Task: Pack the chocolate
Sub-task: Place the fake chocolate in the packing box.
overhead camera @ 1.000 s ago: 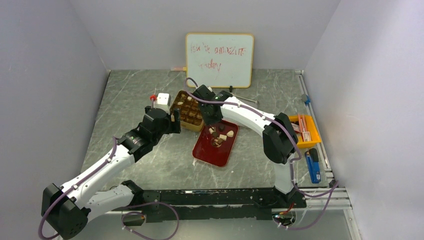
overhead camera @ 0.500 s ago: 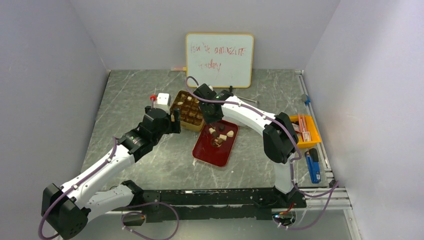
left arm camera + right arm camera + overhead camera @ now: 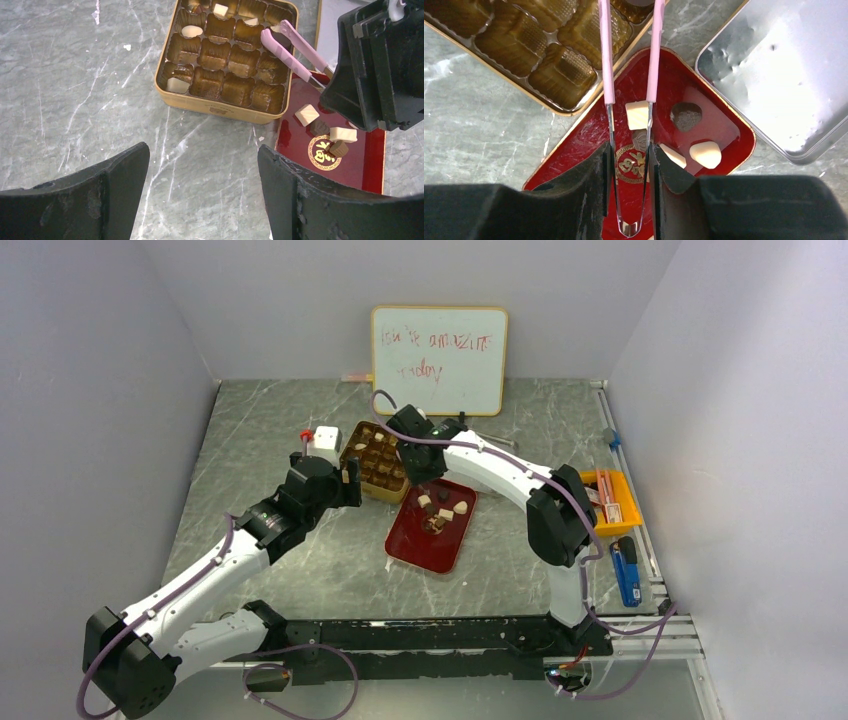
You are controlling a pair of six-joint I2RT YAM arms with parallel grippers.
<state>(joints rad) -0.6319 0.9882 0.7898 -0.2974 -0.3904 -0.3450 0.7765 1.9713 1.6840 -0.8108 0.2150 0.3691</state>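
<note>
My right gripper (image 3: 630, 150) is shut on the pink tweezers (image 3: 606, 60). It hangs above the red tray (image 3: 584, 135). The tweezer tips reach out over the right-hand cells of the gold tin (image 3: 220, 107). Whether they pinch anything is cut off at the frame edge. Loose chocolate lies on the red tray: a cream cube (image 3: 638, 114), a dark piece (image 3: 686, 116) and a cream lump (image 3: 705, 153). A few cream pieces (image 3: 192, 31) sit in the tin's cells. My left gripper (image 3: 202, 149) stands open over bare table, just in front of the tin.
A silver lid (image 3: 774, 75) lies beside the red tray (image 3: 430, 530). A whiteboard (image 3: 439, 359) leans on the back wall. A small white box (image 3: 325, 438) sits on my left wrist. An orange bin (image 3: 612, 502) and a blue tool (image 3: 625, 575) are at the right edge.
My right wrist has edged slightly back and left, carrying the tweezers further over the tin. The left arm has not moved.
</note>
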